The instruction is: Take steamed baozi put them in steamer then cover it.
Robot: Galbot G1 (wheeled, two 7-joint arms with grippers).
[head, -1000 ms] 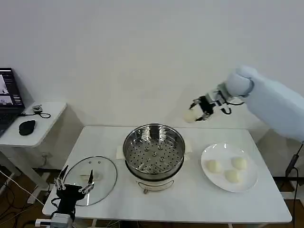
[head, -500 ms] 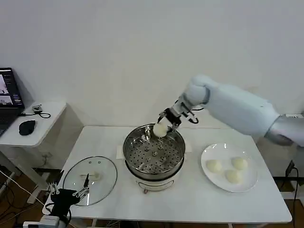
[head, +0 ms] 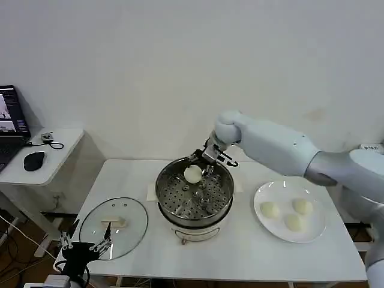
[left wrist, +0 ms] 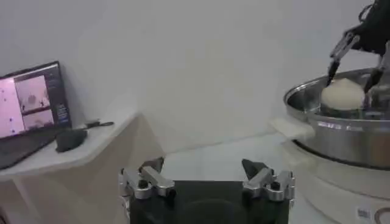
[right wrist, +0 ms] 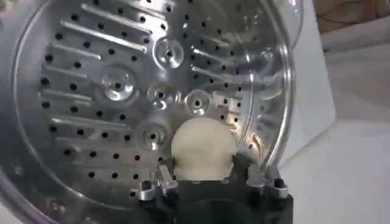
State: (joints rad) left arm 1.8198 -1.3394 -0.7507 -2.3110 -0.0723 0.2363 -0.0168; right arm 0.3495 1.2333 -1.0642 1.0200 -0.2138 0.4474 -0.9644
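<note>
White counter (head: 252, 252) seen from the head camera, with a shiny steel steamer (head: 194, 193) on its white base at the centre. The right hand (head: 201, 165) reaches over the steamer's far rim, its fingers closed on one cream baozi (head: 192, 174) held just above the perforated tray. To the robot's right, three more baozi (head: 270, 209) lie on a white plate (head: 290, 212), apart from the steamer. To its left, the clear glass cover (head: 114, 227) lies flat on the counter beside the steamer. The left hand (head: 84, 247) is held well above the counter's near left corner, fingers spread apart, holding nothing. A side table (head: 42, 157) farther left carries a laptop (head: 12, 123) and a black mouse (head: 33, 160).

From the left wrist camera, the left hand (left wrist: 207, 181) shows its two fingers well apart. Beyond it stands the steamer (left wrist: 341, 131), with the baozi (left wrist: 342, 95) above its rim between the right hand's dark fingers (left wrist: 339, 52).

From the right wrist camera, the right hand (right wrist: 203, 176) grips the baozi (right wrist: 203, 149) from both sides, close over the steamer's holed tray (right wrist: 128, 91), near its wall.
</note>
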